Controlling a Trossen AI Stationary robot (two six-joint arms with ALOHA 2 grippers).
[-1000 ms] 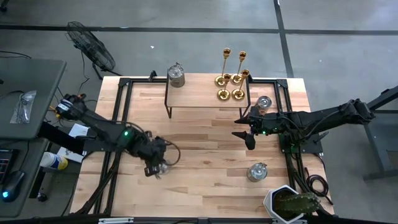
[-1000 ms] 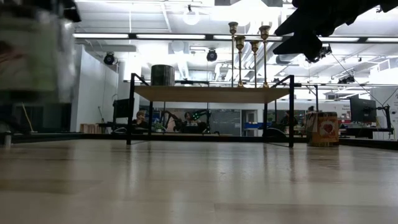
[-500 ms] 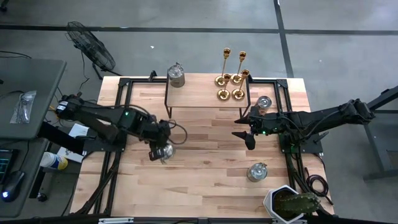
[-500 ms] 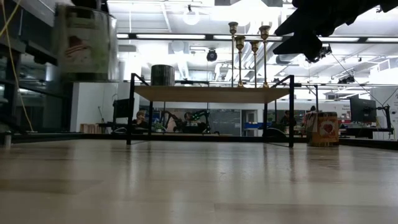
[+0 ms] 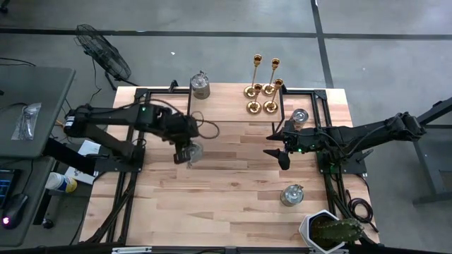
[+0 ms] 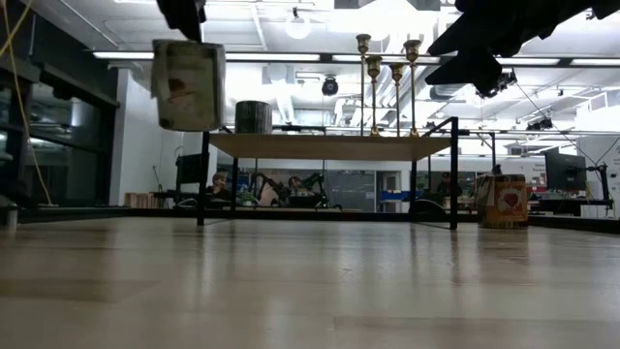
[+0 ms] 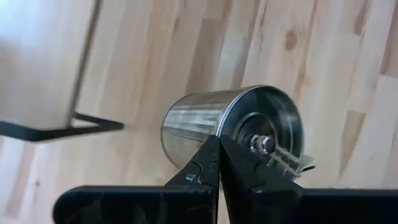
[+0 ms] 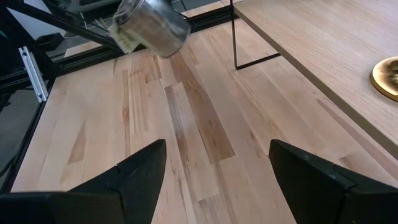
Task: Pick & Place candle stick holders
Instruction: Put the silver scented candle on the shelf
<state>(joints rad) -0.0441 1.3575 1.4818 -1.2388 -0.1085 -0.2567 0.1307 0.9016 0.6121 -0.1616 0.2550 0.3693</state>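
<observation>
Four gold candle stick holders [image 5: 261,92] stand on their round bases on the right end of a raised black-framed shelf [image 5: 233,106]; they also show in the low view [image 6: 387,82]. My left gripper [image 5: 182,147] is shut on a silver-grey lidded jar [image 7: 230,124], held high above the table in front of the shelf's left end [image 6: 189,85]. My right gripper [image 8: 217,168] is open and empty, hovering over the table's right half [image 5: 279,148], near the shelf's right legs. My left gripper comes at the jar from above, its fingers [image 7: 219,155] shut at the rim of the lid [image 7: 231,134], beside the lid's knob [image 7: 264,144]. The fingers themselves hide what they grip. The jar hangs below the gripper, nearly upright, lifted clear of the table.
A second silver jar [image 5: 200,85] stands on the shelf's left end. Two more jars stand on the table at the right [image 5: 300,116] and near right [image 5: 292,194]. A potted plant [image 5: 328,229] sits at the near right corner. The middle of the table is bare wood.
My left gripper has carried the jar from the table's near left part toward the far edge and a little to the right, toward the shelf. The jar has stayed lifted clear and hanging below the fingers.
</observation>
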